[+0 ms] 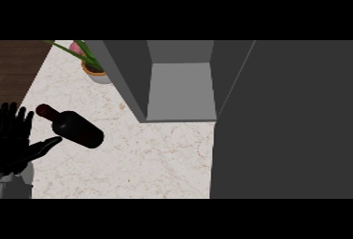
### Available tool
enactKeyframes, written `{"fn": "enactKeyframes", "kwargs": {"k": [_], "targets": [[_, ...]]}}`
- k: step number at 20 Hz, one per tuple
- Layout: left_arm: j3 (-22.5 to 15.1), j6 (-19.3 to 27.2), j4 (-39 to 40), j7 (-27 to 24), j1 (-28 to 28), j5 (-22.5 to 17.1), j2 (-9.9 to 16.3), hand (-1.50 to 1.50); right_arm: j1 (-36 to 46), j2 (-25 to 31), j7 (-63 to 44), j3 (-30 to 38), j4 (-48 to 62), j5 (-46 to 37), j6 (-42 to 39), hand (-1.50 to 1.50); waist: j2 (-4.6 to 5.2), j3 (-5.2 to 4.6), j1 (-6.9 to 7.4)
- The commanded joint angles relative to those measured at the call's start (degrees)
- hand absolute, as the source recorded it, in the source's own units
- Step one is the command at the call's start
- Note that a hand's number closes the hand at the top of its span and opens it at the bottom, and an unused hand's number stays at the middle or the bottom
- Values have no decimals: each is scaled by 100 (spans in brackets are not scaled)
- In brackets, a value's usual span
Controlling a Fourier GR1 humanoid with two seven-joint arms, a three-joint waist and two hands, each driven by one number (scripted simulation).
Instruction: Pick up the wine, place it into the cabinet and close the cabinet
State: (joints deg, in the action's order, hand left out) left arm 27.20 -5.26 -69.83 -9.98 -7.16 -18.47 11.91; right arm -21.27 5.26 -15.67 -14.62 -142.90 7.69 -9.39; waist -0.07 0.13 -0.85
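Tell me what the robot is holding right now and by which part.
Nothing is held. The left hand is open beside the wine bottle, which lies on the counter; the right hand is out of view.

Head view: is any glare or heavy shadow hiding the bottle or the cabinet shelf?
Head view: no glare; the dark bottle stands out clearly against the pale counter; the cabinet shelf is evenly lit, while its open door is a flat dark grey.

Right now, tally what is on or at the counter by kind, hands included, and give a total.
Wine bottles: 1, the wine bottle, lying on the counter
Potted plants: 1, the potted plant
Cabinets: 1, the cabinet, open
Hands in view: 1, the left hand, open
Total: 4
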Motion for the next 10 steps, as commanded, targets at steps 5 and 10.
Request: {"fn": "enactKeyframes", "kwargs": {"k": [5, 10], "targets": [[-162, -899, 1564, -794, -240, -65, -55, -150, -238, -43, -327, -16, -712, 544, -4, -150, 14, -20, -17], [-89, -1165, 2430, -1429, -424, -72, -62, -150, -262, 83, -368, 241, -801, 700, -136, -150, 13, -18, -8]]}}
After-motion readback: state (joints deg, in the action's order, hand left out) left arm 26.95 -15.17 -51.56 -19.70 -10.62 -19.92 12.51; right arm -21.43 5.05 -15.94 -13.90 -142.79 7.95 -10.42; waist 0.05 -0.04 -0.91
